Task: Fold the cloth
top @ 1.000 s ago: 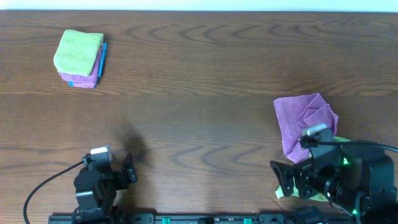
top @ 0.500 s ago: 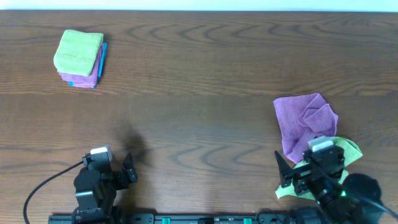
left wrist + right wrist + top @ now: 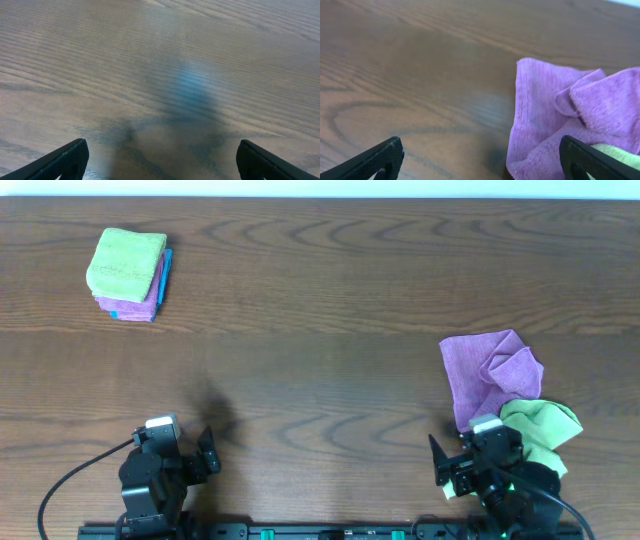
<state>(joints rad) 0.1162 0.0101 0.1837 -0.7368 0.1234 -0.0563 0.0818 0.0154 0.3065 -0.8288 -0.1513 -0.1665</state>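
Note:
A crumpled purple cloth (image 3: 488, 372) lies at the right of the table, and a crumpled green cloth (image 3: 541, 426) lies against its near edge. The purple cloth also shows in the right wrist view (image 3: 570, 115), with a bit of green at the lower right. My right gripper (image 3: 482, 159) is open and empty, just in front of the purple cloth's near left corner; in the overhead view (image 3: 468, 465) it is at the near right edge. My left gripper (image 3: 160, 160) is open and empty over bare wood; in the overhead view (image 3: 190, 457) it is at the near left.
A stack of folded cloths (image 3: 128, 275), green on top of purple and blue, sits at the far left. The brown wooden table (image 3: 320, 310) fills the view. A rail runs along the near edge.
My right arm has drawn back toward the near edge and lowered. The green cloth, earlier mostly hidden under the arm, now shows beside the purple cloth. The left arm has not moved.

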